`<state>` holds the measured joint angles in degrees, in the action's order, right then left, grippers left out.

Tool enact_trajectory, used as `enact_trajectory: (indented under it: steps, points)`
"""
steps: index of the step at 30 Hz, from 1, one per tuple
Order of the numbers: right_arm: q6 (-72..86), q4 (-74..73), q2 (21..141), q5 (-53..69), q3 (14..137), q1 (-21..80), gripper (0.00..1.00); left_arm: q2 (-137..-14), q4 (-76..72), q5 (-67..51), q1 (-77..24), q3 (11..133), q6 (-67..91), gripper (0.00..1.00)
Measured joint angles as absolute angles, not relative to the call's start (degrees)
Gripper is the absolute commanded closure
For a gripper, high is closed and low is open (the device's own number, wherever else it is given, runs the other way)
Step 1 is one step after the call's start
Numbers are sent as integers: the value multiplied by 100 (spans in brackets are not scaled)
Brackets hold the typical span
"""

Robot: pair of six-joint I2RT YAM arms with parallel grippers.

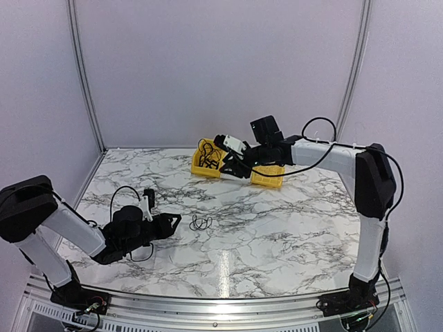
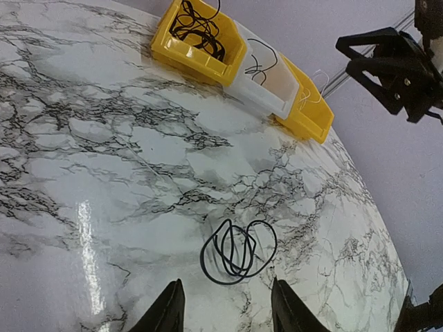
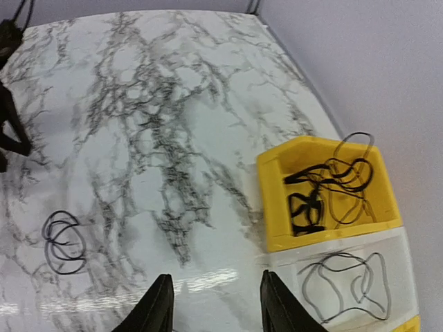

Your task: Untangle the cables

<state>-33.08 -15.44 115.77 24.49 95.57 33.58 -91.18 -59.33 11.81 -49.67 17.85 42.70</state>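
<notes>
Cable loop (image 1: 201,223) flat on table (image 1: 291,235), widest left-right

Marble-pattern table (image 1: 297,228), plain pale walls (image 1: 221,69), glare streak (image 1: 223,266) on tabletop.

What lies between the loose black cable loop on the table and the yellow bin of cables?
Nothing: only bare marble table separates the cable loop from the yellow bin. The left wrist view shows it best.
</notes>
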Motion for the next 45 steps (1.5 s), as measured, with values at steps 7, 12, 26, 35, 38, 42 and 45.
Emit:
enact_trajectory:
  steps: [7, 12, 26, 35, 38, 42, 45]
  points:
    - [-3284, -1837, 11273, 2917, 8180, 4088, 63, -9671, -5653, 786, -4967, 2427, 4466, 55]
    - [-3120, -1938, 11260, 3111, 7787, 4211, 63, -10178, -5159, 537, -4967, 3120, 4600, 56]
    - [-2958, -1789, 10803, 3264, 7422, 4182, 66, -10779, -4250, 454, -4895, 3909, 4954, 84]
    - [-2956, -1767, 10803, 3310, 7404, 4182, 68, -10676, -4154, 558, -4886, 3894, 4893, 100]
    - [-2921, -1765, 10803, 3328, 7404, 4182, 66, -10440, -4134, 526, -4886, 3861, 4694, 100]
    - [-2801, -1824, 10803, 3352, 7507, 4182, 58, -10114, -4132, 303, -4886, 3861, 4329, 100]
    - [-2696, -1811, 10785, 3363, 7684, 4182, 56, -9883, -4141, -34, -4915, 3861, 4005, 100]
